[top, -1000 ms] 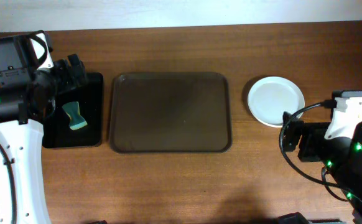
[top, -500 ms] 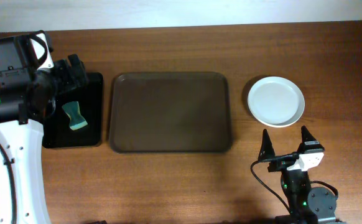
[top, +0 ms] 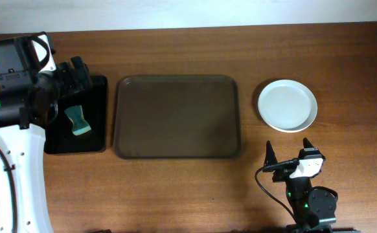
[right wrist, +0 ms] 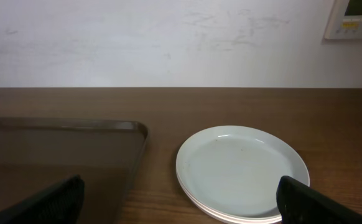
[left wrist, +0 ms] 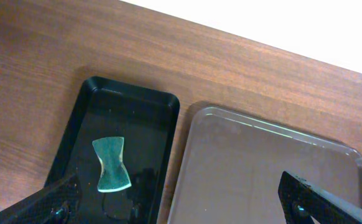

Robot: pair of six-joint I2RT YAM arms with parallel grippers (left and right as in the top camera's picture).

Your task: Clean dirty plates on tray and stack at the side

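The white plates (top: 287, 105) lie in one stack on the table to the right of the brown tray (top: 177, 116), which holds nothing. The stack also shows in the right wrist view (right wrist: 242, 171), with the tray's corner (right wrist: 63, 149) at the left. My right gripper (top: 290, 154) is open and empty, near the table's front edge, in front of the stack. My left gripper (top: 68, 72) is open and empty, above the far end of the black tray (top: 78, 115). The left wrist view shows the brown tray (left wrist: 268, 174) beside the black tray (left wrist: 116, 149).
A teal sponge (top: 78, 120) lies in the black tray at the left; it also shows in the left wrist view (left wrist: 112, 164). Bare wooden table surrounds the trays. A white wall stands behind the table.
My right arm has drawn back from beside the plates to the table's front edge, gripper open. The left arm, the plates and the trays have not moved.
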